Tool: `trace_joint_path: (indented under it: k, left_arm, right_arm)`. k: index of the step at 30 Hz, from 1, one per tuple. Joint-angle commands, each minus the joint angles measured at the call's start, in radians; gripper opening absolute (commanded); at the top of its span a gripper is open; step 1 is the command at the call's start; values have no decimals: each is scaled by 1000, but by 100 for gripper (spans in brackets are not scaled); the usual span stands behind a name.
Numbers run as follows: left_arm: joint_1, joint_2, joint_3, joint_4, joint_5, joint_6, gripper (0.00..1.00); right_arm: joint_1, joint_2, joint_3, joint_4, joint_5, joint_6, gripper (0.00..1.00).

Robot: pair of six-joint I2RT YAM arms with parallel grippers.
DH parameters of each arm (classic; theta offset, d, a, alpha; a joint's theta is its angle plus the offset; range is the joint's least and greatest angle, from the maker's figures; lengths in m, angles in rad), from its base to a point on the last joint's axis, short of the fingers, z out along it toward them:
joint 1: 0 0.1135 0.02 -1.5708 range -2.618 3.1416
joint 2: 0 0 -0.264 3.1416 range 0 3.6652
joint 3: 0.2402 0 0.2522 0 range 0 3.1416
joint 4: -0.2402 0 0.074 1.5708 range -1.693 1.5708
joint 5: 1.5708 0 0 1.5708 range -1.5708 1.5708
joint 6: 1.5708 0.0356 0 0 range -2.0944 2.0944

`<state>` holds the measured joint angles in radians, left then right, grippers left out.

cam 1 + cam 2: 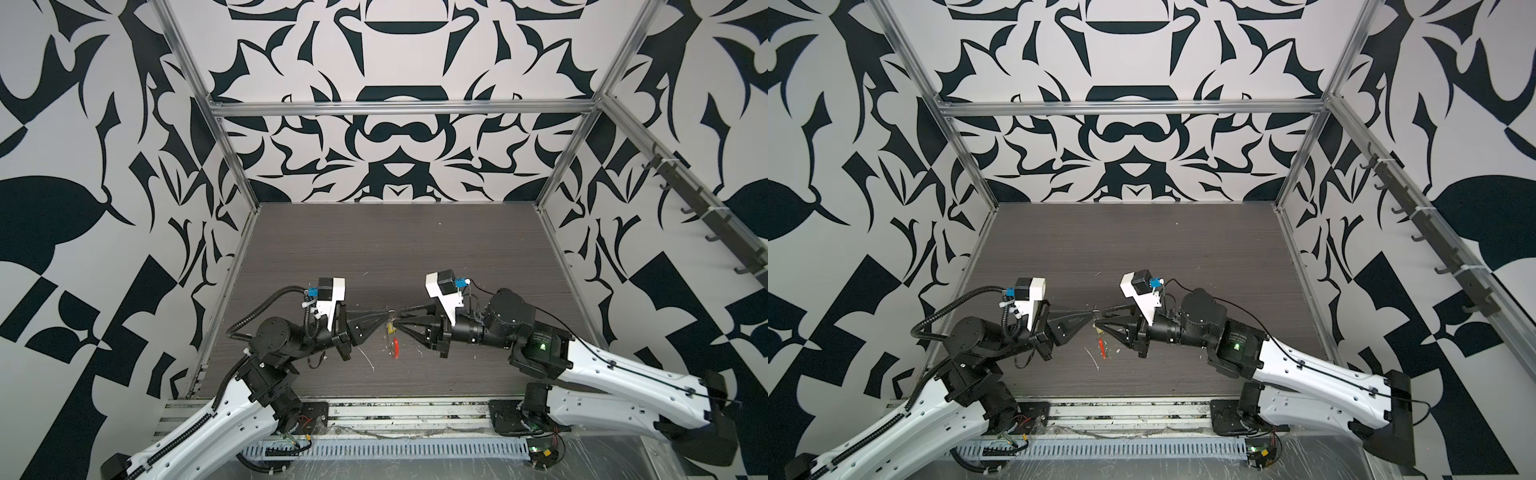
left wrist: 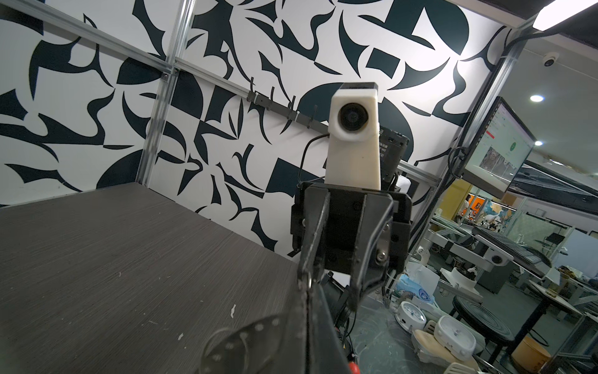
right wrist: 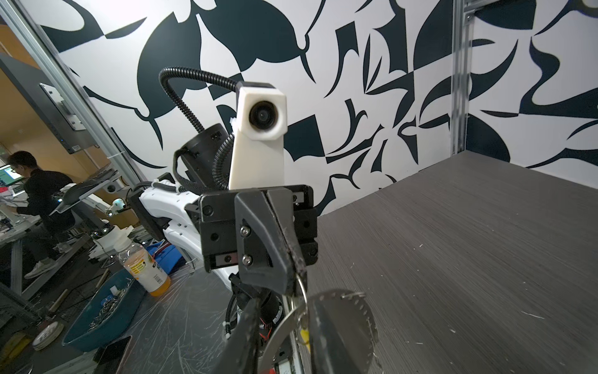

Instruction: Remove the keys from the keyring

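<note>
Left claw (image 1: 386, 316) clamped on keyring (image 1: 397, 345), right claw (image 1: 396, 318) parted; keys (image 1: 390, 329) blurred, mostly hidden.

Silver keyring (image 2: 241, 340), red sleeve (image 1: 397, 345), yellow key (image 1: 390, 329), black-and-white patterned walls (image 1: 395, 166)

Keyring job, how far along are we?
Nothing looks done: the yellow key hangs with the keyring in mid-air. In hand: the left gripper is shut on a silver loop at the top; the right gripper stands open close by. Left: getting that key, and any others, off.
</note>
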<state>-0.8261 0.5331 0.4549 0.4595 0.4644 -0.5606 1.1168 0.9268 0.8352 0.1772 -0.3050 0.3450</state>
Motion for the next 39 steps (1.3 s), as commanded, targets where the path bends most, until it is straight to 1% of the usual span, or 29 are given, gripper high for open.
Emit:
trace_joint_path:
  k: [1,5,14,15,19,23,25,27,29,30,33,36,39]
  left_arm:
    - [-2,-4,0,42,4,-4,0]
    - [-2,6,3,47,10,-7,0]
    - [-2,9,2,45,7,-9,0]
    - [-2,11,2,46,7,-9,0]
    - [-3,20,2,56,10,-13,0]
    - [-2,15,4,47,6,-22,0]
    - [-2,3,13,9,-10,-22,1]
    - [-2,-15,16,-26,-22,-4,16]
    - [-2,-40,17,-65,-44,8,31]
    - [-2,-51,16,-77,-49,11,35]
    - [-2,-63,26,-122,-41,24,39]
    - [-2,-48,47,-158,-7,35,39]
    - [-2,-10,71,-180,40,45,38]
  right_arm:
    - [4,1,39,48,-22,10,24]
    - [4,4,39,53,-19,8,14]
    - [5,-3,22,85,0,40,13]
    - [4,-2,22,87,0,43,12]
    - [3,6,24,81,12,55,0]
    - [1,-7,29,44,51,58,0]
    - [1,-17,48,-9,85,53,0]
    - [-5,-27,76,-88,99,37,0]
    - [-22,-22,134,-216,89,2,0]
    - [-30,-17,161,-272,73,-14,0]
    - [-60,14,248,-438,16,-76,0]
    - [-93,47,319,-568,-63,-150,0]
    - [-139,81,379,-680,-178,-236,0]
